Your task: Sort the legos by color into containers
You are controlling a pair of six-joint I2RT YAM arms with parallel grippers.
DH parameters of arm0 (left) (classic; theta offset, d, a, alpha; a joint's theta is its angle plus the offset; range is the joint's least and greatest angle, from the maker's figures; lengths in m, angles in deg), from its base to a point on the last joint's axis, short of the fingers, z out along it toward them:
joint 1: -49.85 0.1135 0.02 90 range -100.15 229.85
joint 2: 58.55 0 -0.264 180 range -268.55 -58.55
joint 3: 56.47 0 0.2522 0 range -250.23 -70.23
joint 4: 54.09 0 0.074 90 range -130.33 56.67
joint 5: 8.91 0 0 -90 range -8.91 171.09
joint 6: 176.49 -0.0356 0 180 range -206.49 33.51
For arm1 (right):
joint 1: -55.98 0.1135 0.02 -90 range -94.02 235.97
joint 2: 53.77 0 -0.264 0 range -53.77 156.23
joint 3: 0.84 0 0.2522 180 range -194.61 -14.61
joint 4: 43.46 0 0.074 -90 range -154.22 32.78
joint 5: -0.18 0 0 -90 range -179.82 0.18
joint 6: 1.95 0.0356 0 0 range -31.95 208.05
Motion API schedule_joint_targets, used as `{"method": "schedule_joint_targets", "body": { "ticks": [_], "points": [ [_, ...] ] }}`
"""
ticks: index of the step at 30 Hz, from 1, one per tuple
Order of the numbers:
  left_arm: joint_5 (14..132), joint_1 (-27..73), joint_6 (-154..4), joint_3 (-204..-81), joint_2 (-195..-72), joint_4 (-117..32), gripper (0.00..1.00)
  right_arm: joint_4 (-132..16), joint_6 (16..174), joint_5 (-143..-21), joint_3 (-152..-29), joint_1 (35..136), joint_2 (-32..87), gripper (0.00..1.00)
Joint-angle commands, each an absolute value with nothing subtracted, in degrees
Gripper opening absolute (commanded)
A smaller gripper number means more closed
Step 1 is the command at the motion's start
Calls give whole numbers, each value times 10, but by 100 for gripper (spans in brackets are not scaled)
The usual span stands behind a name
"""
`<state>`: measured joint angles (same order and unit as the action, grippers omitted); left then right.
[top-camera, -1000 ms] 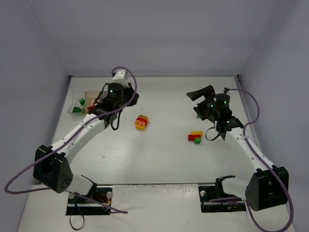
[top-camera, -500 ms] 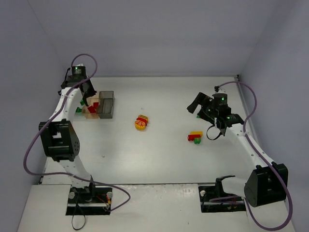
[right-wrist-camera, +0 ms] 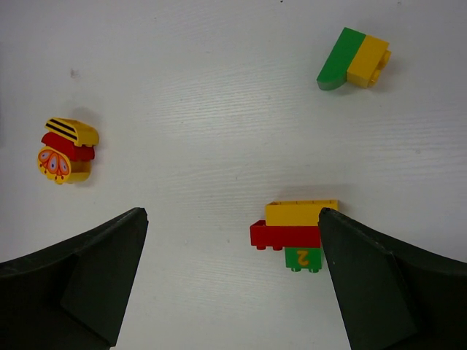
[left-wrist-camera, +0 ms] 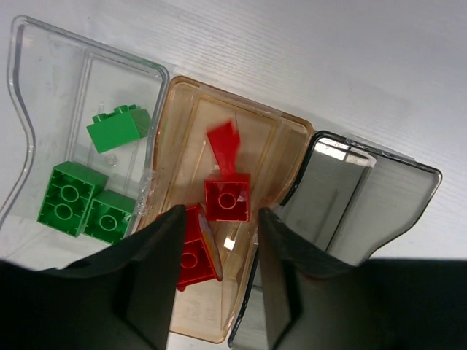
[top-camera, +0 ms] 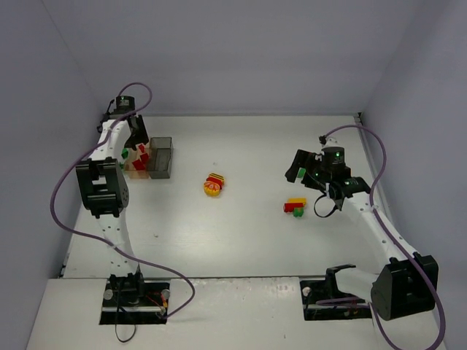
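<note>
Sorting looks partly done. From above, the left claw (top-camera: 137, 142) hangs over the row of boxes (top-camera: 162, 166) at the far left of the worktop (top-camera: 248, 138), where sorted bricks belong. The right claw (top-camera: 299, 168) hovers well apart on the right, near a red, yellow and green clump (top-camera: 295, 208). A striped red and yellow clump (top-camera: 214, 185) lies between the two arms.

The left wrist camera shows that claw's fingers partly apart above the amber box (left-wrist-camera: 288, 135). A red brick (left-wrist-camera: 227, 197) shows in the gap, seemingly free of both pads and beside another red one, so this reads as a release into the box for red. Green bricks (left-wrist-camera: 69, 209) sit in the clear box (left-wrist-camera: 22, 87). The dark box (left-wrist-camera: 408, 182) shows nothing inside and is likely meant for yellow.

The right wrist camera shows that claw spread wide and empty, framing the three-colour clump, probably its next pick. A green and yellow pair (right-wrist-camera: 354, 58) lies farther off
</note>
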<state>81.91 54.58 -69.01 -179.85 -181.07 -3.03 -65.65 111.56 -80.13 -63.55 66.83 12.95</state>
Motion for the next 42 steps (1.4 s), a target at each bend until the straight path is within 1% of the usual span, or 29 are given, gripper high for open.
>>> {"method": "schedule_joint_targets", "body": {
  "ticks": [1,4,6,9,11,12,14,15,17,19,20,22,26,29,32,36,41,42],
  "points": [
    [836,548,-702,-1838,-1788,-27,40,-650,1086,-821,-641,664,121,100],
    [829,548,-701,-1835,-1787,-29,48,-655,1078,-825,-643,664,128,100],
    [827,548,-696,-1832,-1775,-31,56,-658,1077,-825,-644,664,131,100],
    [812,546,-694,-1812,-1741,-36,63,-659,1074,-826,-640,664,137,98],
    [774,543,-688,-1789,-1704,-36,68,-658,1072,-835,-634,663,149,98],
    [742,528,-673,-1736,-1638,-44,70,-658,1076,-856,-630,665,168,92],
    [727,516,-662,-1718,-1603,-51,70,-656,1081,-860,-633,665,179,85],
    [717,508,-658,-1683,-1585,-54,71,-654,1083,-849,-636,666,186,83],
    [700,470,-647,-1651,-1542,-64,71,-643,1086,-836,-647,670,207,77],
    [694,444,-645,-1607,-1517,-68,71,-642,1090,-852,-658,679,225,73],
    [694,415,-643,-1592,-1495,-70,71,-642,1092,-865,-661,680,231,72],
    [693,385,-639,-1555,-1475,-71,71,-642,1105,-908,-672,679,248,72],
    [695,315,-642,-1477,-1416,-96,70,-641,1110,-977,-696,677,294,82],
    [699,288,-643,-1406,-1388,-131,71,-641,1118,-988,-722,667,331,82],
    [707,281,-651,-1353,-1370,-160,71,-641,1141,-990,-745,665,362,76],
    [712,280,-668,-1328,-1361,-180,71,-641,1158,-1004,-774,664,400,73],
    [694,280,-667,-1300,-1356,-215,71,-642,1138,-996,-818,647,427,63],
    [690,280,-665,-1303,-1357,-212,71,-642,1137,-995,-822,646,426,59]
  ]
}}
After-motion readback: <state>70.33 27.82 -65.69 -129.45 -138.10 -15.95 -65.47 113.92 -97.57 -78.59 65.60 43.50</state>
